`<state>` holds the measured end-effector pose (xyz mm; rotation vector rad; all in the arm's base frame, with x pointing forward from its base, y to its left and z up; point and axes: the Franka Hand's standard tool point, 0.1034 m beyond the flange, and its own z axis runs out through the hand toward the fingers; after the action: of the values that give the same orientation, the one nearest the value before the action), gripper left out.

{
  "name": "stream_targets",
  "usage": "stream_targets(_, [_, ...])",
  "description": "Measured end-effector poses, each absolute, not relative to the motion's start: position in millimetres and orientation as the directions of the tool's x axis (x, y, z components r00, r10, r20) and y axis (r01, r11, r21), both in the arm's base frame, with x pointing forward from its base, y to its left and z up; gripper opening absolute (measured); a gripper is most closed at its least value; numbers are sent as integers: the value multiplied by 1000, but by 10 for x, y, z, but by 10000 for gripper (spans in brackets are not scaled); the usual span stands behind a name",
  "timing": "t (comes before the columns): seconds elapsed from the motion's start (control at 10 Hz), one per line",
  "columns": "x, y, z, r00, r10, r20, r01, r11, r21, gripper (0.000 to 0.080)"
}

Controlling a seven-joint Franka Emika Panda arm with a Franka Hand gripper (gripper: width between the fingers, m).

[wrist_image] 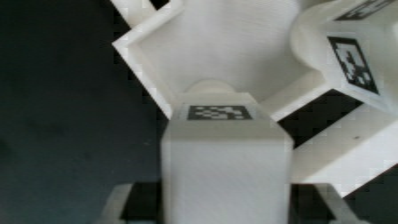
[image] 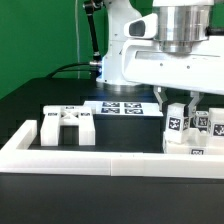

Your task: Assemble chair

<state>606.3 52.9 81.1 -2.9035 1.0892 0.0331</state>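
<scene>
My fingers (image: pixel 191 104) pinched a tagged post (wrist_image: pixel 221 150), right down among the parts! More tagged pieces (wrist_image: pixel 347 60) crowded just beside them, and a bracket (image: pixel 68 125) sat well apart on the tabletop (image: pixel 30 105). Posts already stood upright on the base, so I judged only part of the building was left.

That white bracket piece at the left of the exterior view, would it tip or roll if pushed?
The bracket sits low and wide, so it probably slides rather than tips. Its flat blocky faces make rolling unlikely. It looks like rigid plastic.
</scene>
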Motion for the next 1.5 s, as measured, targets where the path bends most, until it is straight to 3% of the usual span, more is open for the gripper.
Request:
stream_targets(0.4, [6060,534,808,558,-829,-42,-830,-558,-21,290])
stream_targets(0.6, [6060,541,806,345,-938,-41,-939,-345,-18,291])
stream_targets(0.8, [6079,565,804,151,-988,-27,-988,-149,-43,291])
stream_targets(1.2, [6107,547,793,-203,-977,-61,-975,208,-76,291])
stream_targets(1.3, [6118,541,789,-347,-934,-84,-932,354,-83,291])
stream_targets(1.4, [6112,536,785,-472,-875,-107,-874,480,-72,291])
stream_targets(1.5, [6111,538,785,-509,-853,-114,-853,518,-67,291])
